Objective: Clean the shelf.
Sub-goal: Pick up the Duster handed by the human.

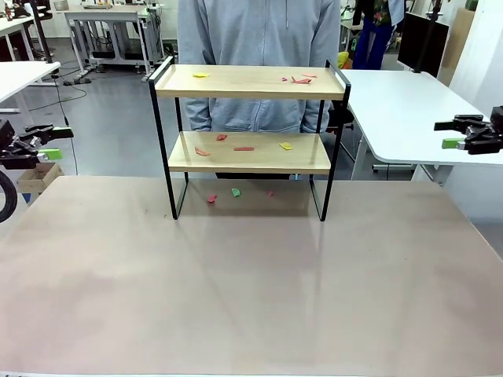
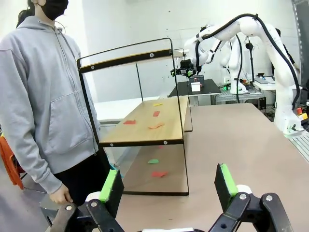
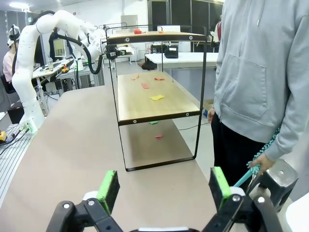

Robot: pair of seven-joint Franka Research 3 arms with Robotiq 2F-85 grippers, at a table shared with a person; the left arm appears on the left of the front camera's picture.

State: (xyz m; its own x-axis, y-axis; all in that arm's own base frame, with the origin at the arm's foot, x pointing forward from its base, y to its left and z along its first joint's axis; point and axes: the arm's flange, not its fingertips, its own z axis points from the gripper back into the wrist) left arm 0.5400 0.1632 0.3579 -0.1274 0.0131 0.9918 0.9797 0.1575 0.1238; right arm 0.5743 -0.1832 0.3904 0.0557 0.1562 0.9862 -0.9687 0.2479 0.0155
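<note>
So, nothing's been cleaned yet by the look of it. The left claw (image 1: 56, 142) hangs out at the table's (image 1: 251, 298) left side and the right claw (image 1: 449, 134) at its right side, both spread wide and holding nothing. The shelf (image 1: 236, 93) stands upright at the far middle of the table, well apart from both claws and roughly between them, with a person in a grey hoodie (image 1: 259, 39) right behind it. Little paper scraps (image 1: 244, 148) lie scattered on both wooden boards, red and yellow ones, plus a couple of red ones and a green one on the tabletop under the lower board. My take on doing this well: the scraps are flat and thin, so pinching them off the wood looks fiddly. I'd come in low from the open front, between the black legs, and either nip an upturned corner or nudge them to a board's edge. Stay off the thin frame, since a knock could probably slide or tip the rack, and watch for the person's hands. From either wrist camera the shelf sits well ahead of the fingers (image 2: 110, 186).
</note>
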